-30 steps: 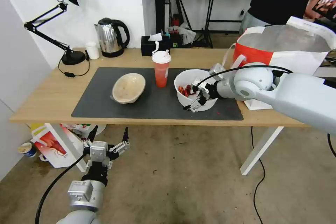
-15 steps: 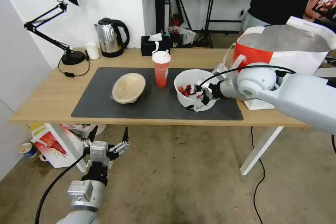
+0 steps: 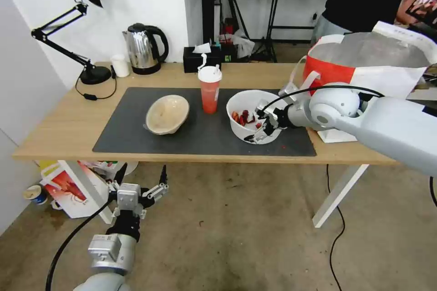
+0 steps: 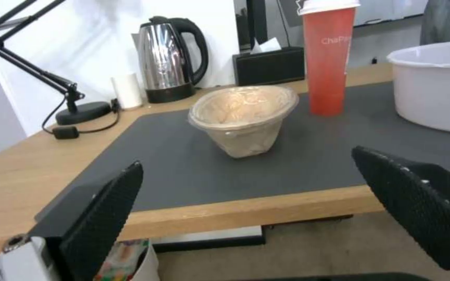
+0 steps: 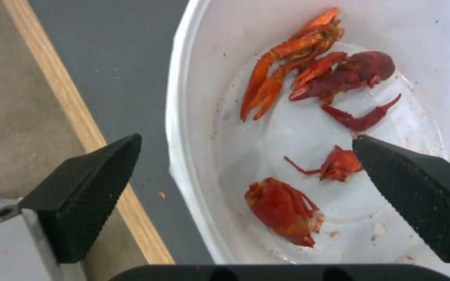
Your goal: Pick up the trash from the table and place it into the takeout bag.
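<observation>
The right tool [image 3: 260, 128] is at the white bowl [image 3: 243, 100], spread wide and straddling the bowl's near rim: one finger [image 5: 423, 195] hangs inside over the red scraps [image 5: 313, 78], the other [image 5: 79, 187] outside over the mat [image 3: 136, 141]. It holds nothing. The bowl sits on the mat toward the counter's [image 3: 59, 132] right end, close to the front edge. The red cup [image 3: 210, 88] stands upright just left of it, apart from it. The beige bowl [image 3: 167, 114] rests level on the left part of the mat. The bag [image 3: 364, 61] stands open at the counter's right end. The left tool [image 3: 139, 182] hangs below the front edge toward the left end, fingers wide apart and empty.
</observation>
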Controlling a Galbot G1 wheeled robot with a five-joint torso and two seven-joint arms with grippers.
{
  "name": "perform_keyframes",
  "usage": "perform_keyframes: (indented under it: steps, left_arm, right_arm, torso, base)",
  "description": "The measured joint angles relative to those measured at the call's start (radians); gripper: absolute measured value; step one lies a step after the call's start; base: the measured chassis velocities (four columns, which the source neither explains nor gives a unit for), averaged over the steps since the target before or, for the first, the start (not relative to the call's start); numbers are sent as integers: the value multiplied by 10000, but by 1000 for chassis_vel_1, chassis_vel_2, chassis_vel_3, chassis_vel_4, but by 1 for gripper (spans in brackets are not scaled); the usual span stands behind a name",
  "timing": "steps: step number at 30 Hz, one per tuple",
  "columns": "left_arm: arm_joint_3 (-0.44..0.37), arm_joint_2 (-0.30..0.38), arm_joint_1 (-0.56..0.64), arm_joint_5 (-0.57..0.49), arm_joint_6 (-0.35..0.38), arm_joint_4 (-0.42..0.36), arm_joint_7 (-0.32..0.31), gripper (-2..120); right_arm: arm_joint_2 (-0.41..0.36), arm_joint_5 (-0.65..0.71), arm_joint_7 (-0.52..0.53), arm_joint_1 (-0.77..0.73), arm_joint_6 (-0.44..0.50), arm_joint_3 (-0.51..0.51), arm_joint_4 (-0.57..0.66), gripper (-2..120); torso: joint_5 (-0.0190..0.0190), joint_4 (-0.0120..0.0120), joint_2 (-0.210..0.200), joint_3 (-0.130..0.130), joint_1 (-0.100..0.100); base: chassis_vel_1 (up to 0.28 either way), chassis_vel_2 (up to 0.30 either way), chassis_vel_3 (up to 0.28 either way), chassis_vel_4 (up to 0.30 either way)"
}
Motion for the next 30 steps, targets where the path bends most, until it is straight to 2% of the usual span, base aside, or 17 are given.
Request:
perform_keyframes:
  steps: [20,25,26,30]
  left_arm:
    - [0,0,0,0,0,0,0,100]
    - [0,0,0,0,0,0,0,100]
    - [0,0,0,0,0,0,0,100]
    - [0,0,0,0,0,0,0,100]
  right_arm:
    - [192,-102,33,-87,4,41,-329,99]
    - [219,-116,48,-129,6,41,-335,82]
    - [219,-116,48,-129,6,41,-335,82]
    - [248,-117,64,-121,8,42,-354,64]
  torso:
    - [0,1,0,0,0]
    - [0,0,0,0,0]
    - [0,0,0,0,0]
    - [0,0,0,0,0]
  base:
    - [0,0,0,0]
    - [0,0,0,0]
    - [0,0,0,0]
    - [0,0,0,0]
